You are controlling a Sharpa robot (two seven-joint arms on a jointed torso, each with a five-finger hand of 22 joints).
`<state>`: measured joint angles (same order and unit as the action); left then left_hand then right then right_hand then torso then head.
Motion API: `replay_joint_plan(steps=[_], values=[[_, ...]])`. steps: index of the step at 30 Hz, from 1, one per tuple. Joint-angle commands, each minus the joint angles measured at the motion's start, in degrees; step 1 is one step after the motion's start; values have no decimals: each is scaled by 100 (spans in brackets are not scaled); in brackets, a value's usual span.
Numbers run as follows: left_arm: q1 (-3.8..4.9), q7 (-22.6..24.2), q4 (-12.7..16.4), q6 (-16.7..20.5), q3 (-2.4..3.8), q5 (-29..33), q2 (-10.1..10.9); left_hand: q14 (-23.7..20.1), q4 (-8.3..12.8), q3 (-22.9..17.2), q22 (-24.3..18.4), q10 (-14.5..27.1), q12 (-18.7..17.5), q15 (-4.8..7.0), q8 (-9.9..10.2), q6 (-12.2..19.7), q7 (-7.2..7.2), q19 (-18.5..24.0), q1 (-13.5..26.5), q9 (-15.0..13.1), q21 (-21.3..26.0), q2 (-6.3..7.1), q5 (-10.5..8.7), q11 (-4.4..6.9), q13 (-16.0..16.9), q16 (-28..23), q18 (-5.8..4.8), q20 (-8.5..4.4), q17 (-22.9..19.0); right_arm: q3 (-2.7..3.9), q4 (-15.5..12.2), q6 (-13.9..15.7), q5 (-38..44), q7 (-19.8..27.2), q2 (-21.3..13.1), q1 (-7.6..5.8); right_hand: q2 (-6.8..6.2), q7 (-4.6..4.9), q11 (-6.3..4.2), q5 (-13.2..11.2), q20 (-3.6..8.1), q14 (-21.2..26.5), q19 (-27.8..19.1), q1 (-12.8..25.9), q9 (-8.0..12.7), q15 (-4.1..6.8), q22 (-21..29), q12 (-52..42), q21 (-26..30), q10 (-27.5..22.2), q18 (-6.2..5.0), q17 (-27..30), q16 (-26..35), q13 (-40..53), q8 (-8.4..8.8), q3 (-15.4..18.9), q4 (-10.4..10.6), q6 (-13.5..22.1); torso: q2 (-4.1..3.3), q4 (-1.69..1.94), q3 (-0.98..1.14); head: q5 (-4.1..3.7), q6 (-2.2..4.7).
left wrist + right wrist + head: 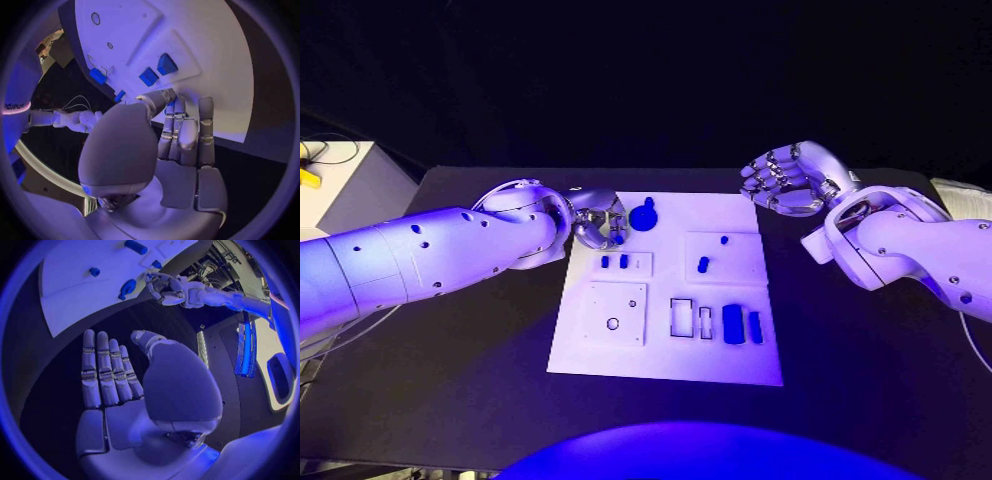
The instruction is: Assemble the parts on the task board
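1. Task board (668,355) lies flat in the middle of the black table (877,360), between the two arms.
2. Left hand (599,220) is at the board's far left corner. Its fingers (187,130) are curled and side by side, the tips resting at the board's edge, and it holds a small blue part.
3. A large round-headed blue part (643,214) lies on the board just beside the left hand; whether a finger touches it cannot be told.
4. Right hand (788,178) hangs over the table beyond the board's far right corner, apart from the board. Its fingers (106,370) are stretched out and slightly spread, with an empty palm.
5. Two small blue pegs (615,261) stand side by side in the left part of the board.
6. Two more small blue pieces sit on the raised square plate right of them.
7. Two blue blocks (743,325) stand next to each other near the board's right edge, beside the rectangular slots (682,316).
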<state>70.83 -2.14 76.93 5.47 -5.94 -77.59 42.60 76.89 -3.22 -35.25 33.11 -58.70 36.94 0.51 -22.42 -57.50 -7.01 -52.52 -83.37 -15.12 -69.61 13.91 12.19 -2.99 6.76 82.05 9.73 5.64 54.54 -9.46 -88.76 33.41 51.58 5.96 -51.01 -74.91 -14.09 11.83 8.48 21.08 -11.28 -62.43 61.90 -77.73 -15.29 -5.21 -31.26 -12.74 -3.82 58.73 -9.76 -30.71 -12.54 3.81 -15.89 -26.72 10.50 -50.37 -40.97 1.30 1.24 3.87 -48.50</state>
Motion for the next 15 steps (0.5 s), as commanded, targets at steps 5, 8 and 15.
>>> replay_joint_plan(steps=[5,8,15], values=[[-12,-44,13,-170,-11,-9,21,-3,66,-14,10,27,72,-3,77,93,-39,23,15,26,-17,-64,-23,-18,60,14,87,-24,-10,1,0,-90,15,42,1,2,32,44,34,21,-8,-22,-31,16,10,-35,30,28,24,5,-64,13,42,-11,14,-4,-28,10,4,2,-5,10,-6],[-12,-34,15,-144,-11,0,23,-7,80,-22,12,41,98,-6,135,151,-50,27,17,43,-20,-62,-23,-22,86,18,87,-23,-13,1,2,-91,15,42,2,2,32,44,34,21,-8,-22,-31,16,10,-35,30,28,24,5,-64,13,42,-11,14,-4,-28,10,4,-1,-4,13,-7],[-12,-20,18,-102,-11,23,22,-8,102,-39,16,70,141,-12,251,255,-71,33,27,79,-28,-51,-23,-28,132,29,87,-18,-5,0,4,-91,15,44,4,3,32,44,34,21,-8,-22,-31,16,10,-35,30,28,24,5,-64,13,42,-11,14,-4,-28,10,2,-1,0,12,-9]])
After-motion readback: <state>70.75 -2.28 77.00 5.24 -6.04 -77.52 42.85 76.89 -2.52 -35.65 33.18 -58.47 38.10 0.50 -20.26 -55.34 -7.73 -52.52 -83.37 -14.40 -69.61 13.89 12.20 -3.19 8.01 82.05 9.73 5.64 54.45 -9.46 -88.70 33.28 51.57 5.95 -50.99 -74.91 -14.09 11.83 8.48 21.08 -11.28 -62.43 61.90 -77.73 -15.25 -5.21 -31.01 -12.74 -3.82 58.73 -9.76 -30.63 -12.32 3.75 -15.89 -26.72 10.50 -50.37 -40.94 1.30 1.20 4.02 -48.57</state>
